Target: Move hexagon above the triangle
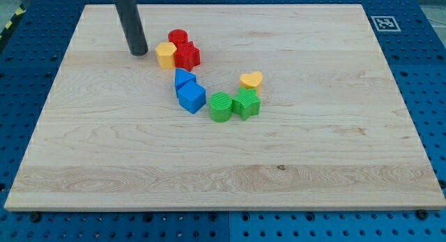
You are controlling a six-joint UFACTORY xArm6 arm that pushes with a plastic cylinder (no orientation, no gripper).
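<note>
A: Where is the yellow hexagon [166, 54] seen?
B: Upper left, touching the red blocks [184, 49]; my tip [138, 53] is set just to its left, no jaws fitted.
A: Surface?
B: Wooden board [313, 151] on blue pegboard [428, 67]; blue triangle [184, 79] is seen below.

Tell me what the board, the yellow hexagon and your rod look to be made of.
Board: pale wood, matt, with visible grain lines and a small knot. Yellow hexagon: probably plastic, uniform colour, slightly ribbed like a printed part. Rod ending in my tip, just left of the hexagon: dark, smooth, faint sheen; metal or plastic, can't tell.
</note>
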